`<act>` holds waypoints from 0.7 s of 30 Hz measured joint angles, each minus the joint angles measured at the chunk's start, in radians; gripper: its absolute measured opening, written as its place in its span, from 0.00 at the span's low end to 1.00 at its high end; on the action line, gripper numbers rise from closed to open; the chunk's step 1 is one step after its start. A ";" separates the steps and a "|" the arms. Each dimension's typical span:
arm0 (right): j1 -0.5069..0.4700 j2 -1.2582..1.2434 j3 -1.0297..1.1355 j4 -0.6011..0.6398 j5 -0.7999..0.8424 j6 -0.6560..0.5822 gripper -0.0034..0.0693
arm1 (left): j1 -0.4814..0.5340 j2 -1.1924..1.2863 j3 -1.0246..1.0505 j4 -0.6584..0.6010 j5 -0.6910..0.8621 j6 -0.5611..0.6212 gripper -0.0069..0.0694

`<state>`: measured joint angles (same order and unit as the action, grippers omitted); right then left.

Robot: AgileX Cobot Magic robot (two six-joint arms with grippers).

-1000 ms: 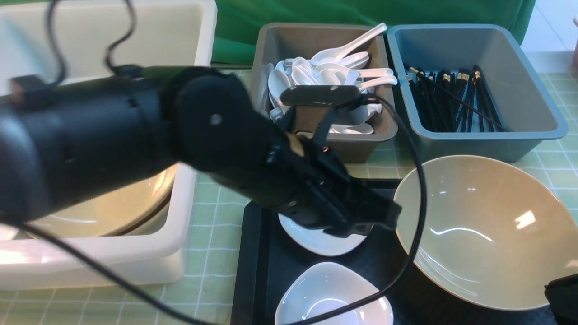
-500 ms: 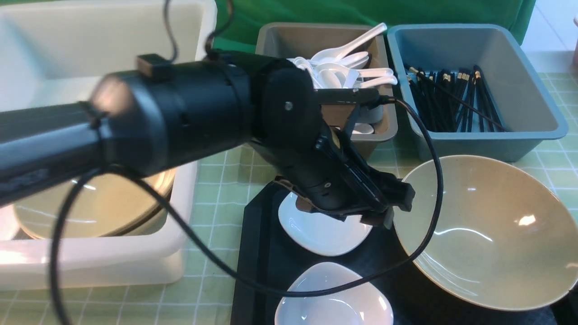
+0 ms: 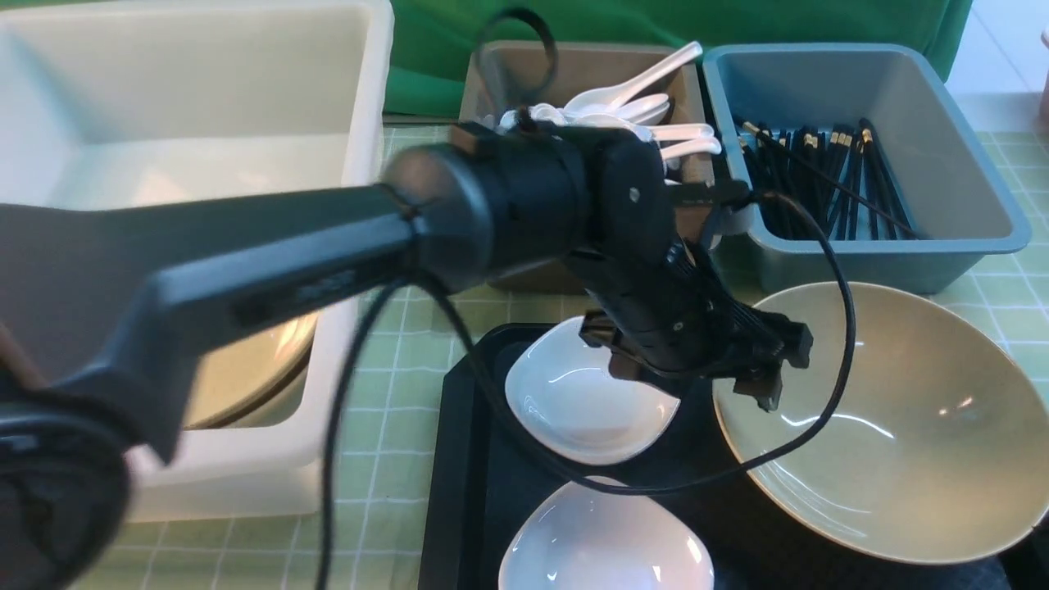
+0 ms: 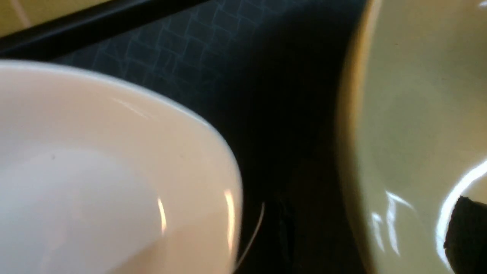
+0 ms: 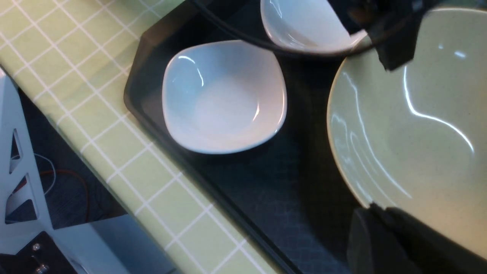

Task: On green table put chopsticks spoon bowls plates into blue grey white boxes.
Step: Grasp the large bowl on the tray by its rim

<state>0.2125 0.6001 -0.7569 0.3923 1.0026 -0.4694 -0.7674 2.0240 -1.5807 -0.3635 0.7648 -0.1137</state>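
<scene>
A wide tan bowl (image 3: 885, 442) lies tilted at the right end of a black tray (image 3: 467, 492). My left gripper (image 3: 713, 381) is open at its left rim, with one finger (image 4: 466, 236) inside the bowl (image 4: 411, 114); the other finger is hidden. My right gripper (image 5: 374, 213) is shut, its tip at the near rim of the bowl (image 5: 418, 133). Two white plates (image 3: 574, 401) (image 3: 598, 541) sit on the tray. The white box (image 3: 270, 483) holds another bowl (image 3: 246, 369). Spoons (image 3: 647, 82) fill the grey box (image 3: 606, 47), and chopsticks (image 3: 819, 188) lie in the blue box (image 3: 885, 254).
My left arm stretches across the white box and the front of the grey box, its cable looping over the tray. The green table (image 3: 385, 360) ends close to the tray on my side, with a white frame (image 5: 15, 160) below the edge.
My left arm swung right, from over the far plate to the bowl's left rim, and its jaws opened. The right gripper drew back toward the lower right corner. The bowl stayed put.
</scene>
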 joint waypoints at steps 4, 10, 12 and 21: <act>0.000 0.000 0.000 0.000 0.001 0.000 0.10 | 0.004 0.039 -0.024 -0.007 0.000 0.016 0.54; 0.000 0.000 0.000 0.000 0.001 0.000 0.11 | 0.048 0.038 -0.029 -0.054 0.012 0.032 0.14; 0.000 0.000 0.000 0.001 -0.004 0.000 0.11 | 0.077 0.037 -0.029 -0.097 0.034 0.072 0.11; 0.076 0.008 0.000 0.080 -0.092 -0.118 0.11 | 0.178 -0.030 -0.029 -0.267 0.126 0.271 0.11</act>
<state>0.2889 0.6086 -0.7569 0.4722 0.9107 -0.5872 -0.5894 1.9943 -1.6099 -0.6307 0.8907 0.1571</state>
